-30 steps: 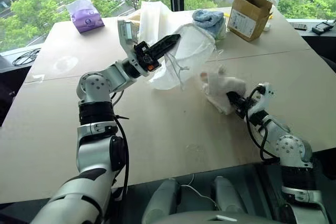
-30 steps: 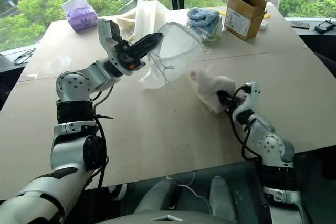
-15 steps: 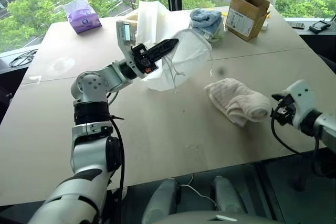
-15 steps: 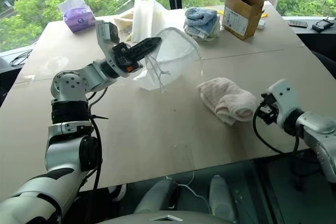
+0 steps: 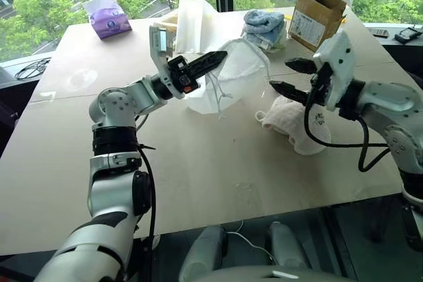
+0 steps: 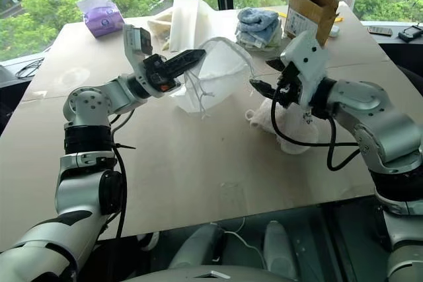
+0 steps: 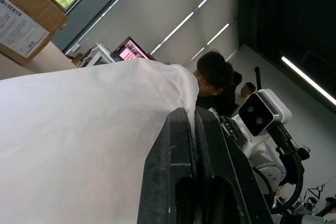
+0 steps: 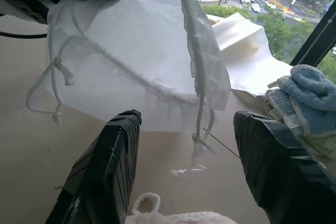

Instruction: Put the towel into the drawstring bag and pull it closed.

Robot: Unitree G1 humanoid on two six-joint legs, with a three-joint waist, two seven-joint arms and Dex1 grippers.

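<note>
**Bag held up, towel on the bench**

The left claw (image 5: 213, 59) is clamped shut on the upper edge of the drawstring bag (image 5: 241, 74), holding the thin white pouch up off the bench (image 5: 198, 163) so that its lower part drapes down to the surface. In the left wrist view the bag's fabric is pinched between the two black fingers (image 7: 181, 145). Thin white cords (image 8: 52, 72) hang loose from the bag's gathered hem.

The right claw (image 5: 291, 77) is raised above the bench, just beside the bag's open side, with its fingers spread apart and nothing between them. In the right wrist view the two fingers stand wide, with the bag and its dangling cords straight ahead.

The towel (image 5: 294, 123) lies crumpled on the bench below the right claw, outside the bag and near it; its short loop (image 8: 144, 203) points toward the bag.

Farther back on the bench are folded light-blue towels (image 5: 263, 24), a stiff white folded sheet (image 5: 195, 21), a cardboard box (image 5: 316, 19) and a purple tissue pack (image 5: 109, 18).
</note>
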